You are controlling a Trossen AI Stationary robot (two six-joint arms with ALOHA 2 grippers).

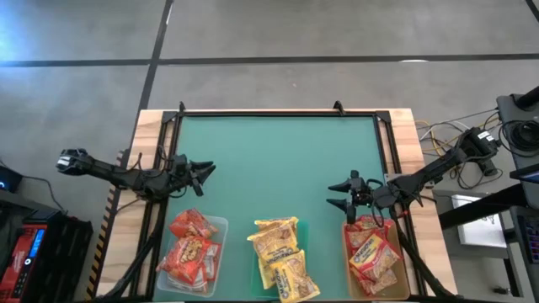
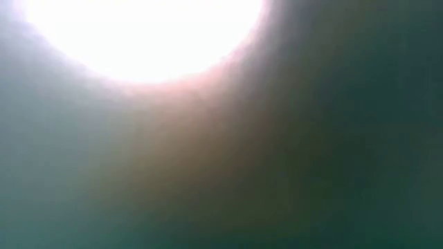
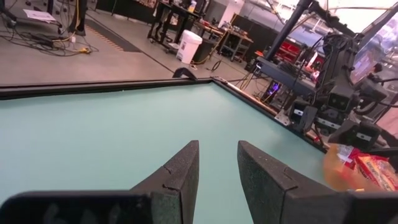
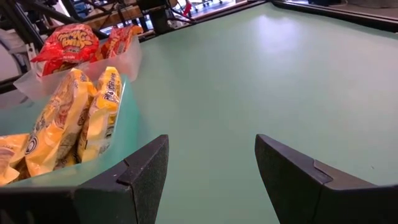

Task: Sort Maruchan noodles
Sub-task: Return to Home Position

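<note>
Bench (image 1: 278, 160) has a green top, and its middle and far part are bare. The Maruchan noodles sit in three trays along the near edge.

- **Left:** red packets (image 1: 192, 248) piled in the clear tray (image 1: 221, 225).
- **Middle:** yellow packets (image 1: 282, 257) in the green tray (image 1: 302, 231), some standing on edge, one hanging over the near rim.
- **Right:** red-orange packets (image 1: 370, 252) with pale labels in the right tray (image 1: 348, 261).

No packet lies loose on the mat.

Left arm (image 1: 126, 175) comes in from the bench's left side. The left jaws are above the mat, just past the far end of the clear tray, pointing toward the centre. The gap between them is narrow and nothing is held.

Right arm (image 1: 421, 181) comes in from the right side. The right jaws are near the far inner corner of the right tray, also pointing toward the centre. They are spread wide and hold nothing.

The right wrist view shows the yellow packets (image 4: 68, 118) close by and the red packets (image 4: 71, 40) behind them. The left wrist view shows bare mat, with the red-orange packets (image 3: 373, 171) off to one side. The low view is washed out by glare and nothing can be read there.
</note>
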